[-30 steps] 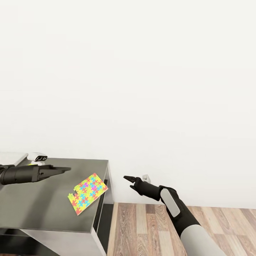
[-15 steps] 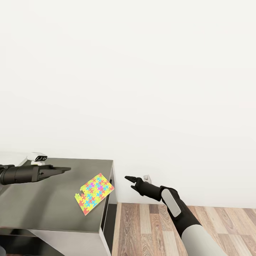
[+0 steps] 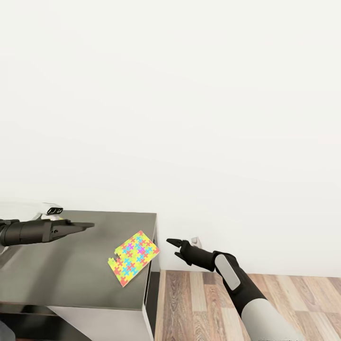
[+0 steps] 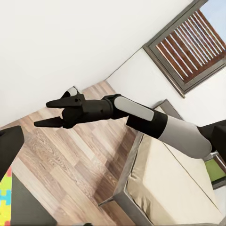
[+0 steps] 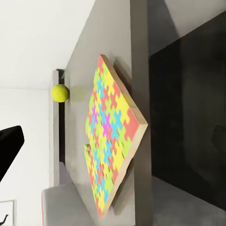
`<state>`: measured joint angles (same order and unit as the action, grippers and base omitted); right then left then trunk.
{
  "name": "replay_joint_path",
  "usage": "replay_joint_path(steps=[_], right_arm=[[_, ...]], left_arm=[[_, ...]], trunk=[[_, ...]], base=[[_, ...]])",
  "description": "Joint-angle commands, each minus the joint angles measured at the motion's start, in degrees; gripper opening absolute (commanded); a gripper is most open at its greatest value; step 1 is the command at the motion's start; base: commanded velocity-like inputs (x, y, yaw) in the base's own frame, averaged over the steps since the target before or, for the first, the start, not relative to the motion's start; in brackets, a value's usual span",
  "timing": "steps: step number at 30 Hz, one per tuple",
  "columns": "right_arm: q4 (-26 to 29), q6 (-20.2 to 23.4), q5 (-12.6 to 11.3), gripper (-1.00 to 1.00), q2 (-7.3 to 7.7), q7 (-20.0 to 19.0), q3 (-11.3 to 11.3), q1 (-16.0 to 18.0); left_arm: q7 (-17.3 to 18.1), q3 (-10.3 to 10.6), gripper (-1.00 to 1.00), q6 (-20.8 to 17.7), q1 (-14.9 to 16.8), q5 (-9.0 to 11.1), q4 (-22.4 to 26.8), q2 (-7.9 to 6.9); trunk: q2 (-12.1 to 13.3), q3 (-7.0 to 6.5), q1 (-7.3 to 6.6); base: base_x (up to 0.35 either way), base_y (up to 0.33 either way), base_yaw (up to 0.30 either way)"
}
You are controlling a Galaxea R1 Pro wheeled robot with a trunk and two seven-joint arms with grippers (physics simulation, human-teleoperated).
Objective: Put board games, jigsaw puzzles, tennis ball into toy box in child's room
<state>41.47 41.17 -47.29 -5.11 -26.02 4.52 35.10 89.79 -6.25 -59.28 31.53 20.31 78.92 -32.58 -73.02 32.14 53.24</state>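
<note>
jigsaw puzzle point(image 3: 133, 257) lying flat on the dark grey end of the table point(image 3: 61, 265), one corner right at the table's right edge; long axis running diagonally, from near-left up toward the wall and the edge. right gripper point(image 3: 173, 246) hanging off the table over the wood floor point(image 3: 199, 303), just beside that edge, fingers parted and holding nothing, puzzle lying to its left. left gripper point(image 3: 87, 225) hovering above the tabletop farther left, fingers parted, nothing in them. right arm seeming nearer the puzzle. tennis ball point(image 5: 60, 92) sitting on the table beyond the puzzle in the right wrist view
</note>
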Motion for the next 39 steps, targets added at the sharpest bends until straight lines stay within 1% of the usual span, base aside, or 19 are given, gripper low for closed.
replay_joint_path(steps=[1, 11, 22, 30, 33, 39], right_arm=[[-0.06, 0.22, -0.06, 1.00, 0.01, -0.06, -0.03, 0.09], [-0.43, 0.44, -0.08, 1.00, 0.08, -0.07, -0.03, 0.37], [-0.54, 0.84, -0.06, 1.00, 0.17, -0.29, -0.03, 0.83], [-2.13, 1.06, -0.14, 1.00, 0.18, -0.50, -0.05, 1.13], [-2.33, 1.57, -0.15, 1.00, 0.17, -0.76, -0.09, 1.35], [-2.50, 2.96, -0.13, 1.00, 0.14, -2.59, -0.11, 1.72]], left_arm=[[0.21, 0.01, 1.00, -0.60, 0.03, -0.01, 0.00, -0.02], [0.21, 0.01, 1.00, -0.64, 0.03, -0.01, 0.00, 0.01], [0.21, 0.00, 1.00, -0.65, 0.03, -0.01, 0.00, 0.00], [0.21, -0.07, 1.00, -0.66, 0.03, -0.01, 0.00, -0.02], [0.21, -0.07, 1.00, -0.66, 0.03, 0.04, 0.00, -0.02], [0.21, -0.07, 1.00, -0.66, 0.03, 0.08, 0.00, -0.02]], trunk=[[-0.03, 0.06, 0.00], [-0.03, 0.06, 0.00], [-0.03, 0.06, 0.00], [-0.03, 0.06, 0.00], [-1.24, 0.59, 0.66], [-3.64, 1.67, 1.98]], base=[[0.000, 0.069, 0.000], [0.000, 0.025, 0.000], [0.000, 0.113, 0.000], [0.000, 0.015, 0.000], [0.000, 0.003, 0.000], [0.000, 0.000, 0.000]])
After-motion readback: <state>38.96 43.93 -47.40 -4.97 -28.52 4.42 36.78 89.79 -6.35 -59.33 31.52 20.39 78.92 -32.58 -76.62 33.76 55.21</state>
